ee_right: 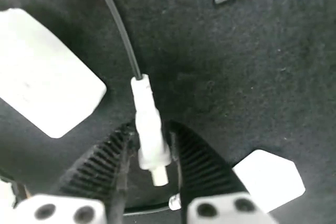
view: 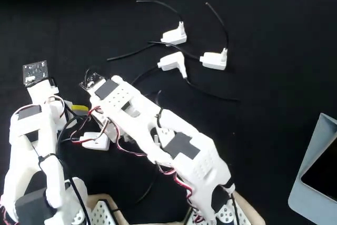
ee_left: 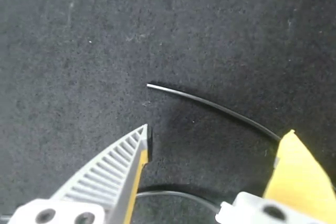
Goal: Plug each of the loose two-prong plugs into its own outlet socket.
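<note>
Plug point(ee_right: 146, 106): small white one, pinched between the two ribbed fingers of the right gripper point(ee_right: 150, 129), low over the black table cloth point(ee_right: 252, 77). A short nub sticks out of the end nearest the wrist.
Plug's cord point(ee_right: 118, 24): thin and black, comes off the plug's other end and runs away over the cloth.
Right gripper: clamped on the plug, one finger against each side.
Beside the plug: a flat white block point(ee_right: 47, 82) just off one side and a smaller white block point(ee_right: 268, 179) off the other (can't tell if either is a socket).
Left gripper point(ee_left: 218, 129): fingers spread wide with nothing between them, hanging over bare cloth. One finger is ribbed grey point(ee_left: 118, 171), the other is yellow-tipped.
Loose wire point(ee_left: 210, 104): thin black lead on the cloth under the left gripper, its cut end lying free.
Right arm point(view: 158, 130): from the high view, stretched diagonally from the near edge toward the middle-left of the table.
Left arm point(view: 31, 140): just beside it, at the left edge.
White piece point(view: 96, 140): on the cloth between the two arms, partly under their red and black wiring.
Far side: far corded piece point(view: 174, 36), middle corded piece point(view: 172, 61) and right corded piece point(view: 214, 60), all white and well apart from both arms, their black leads crossing.
Grey slab point(view: 316, 172): at the table's right edge.
</note>
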Robot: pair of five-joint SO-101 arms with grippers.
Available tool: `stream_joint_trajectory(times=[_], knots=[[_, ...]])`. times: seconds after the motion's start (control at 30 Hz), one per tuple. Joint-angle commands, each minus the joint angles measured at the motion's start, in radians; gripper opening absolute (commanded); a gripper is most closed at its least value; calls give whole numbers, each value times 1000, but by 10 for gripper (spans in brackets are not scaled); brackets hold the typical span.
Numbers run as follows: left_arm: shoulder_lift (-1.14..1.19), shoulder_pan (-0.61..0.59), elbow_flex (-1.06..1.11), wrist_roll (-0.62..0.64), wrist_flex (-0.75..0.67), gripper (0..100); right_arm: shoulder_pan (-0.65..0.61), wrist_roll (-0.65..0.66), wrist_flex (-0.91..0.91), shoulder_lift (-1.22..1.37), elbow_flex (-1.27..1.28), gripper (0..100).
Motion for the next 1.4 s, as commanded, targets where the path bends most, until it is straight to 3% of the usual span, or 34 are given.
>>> stream_joint_trajectory(times=[0.0, 1.23, 1.37], knots=[[-29, -8, -8, 3, -15, 374, 12, -18, 9, -12, -54, 123], [-29, -4, -8, 3, -15, 374, 17, -17, 84, 113, -206, 123], [-29, -4, -8, 3, -15, 374, 17, -15, 84, 113, -205, 52]])
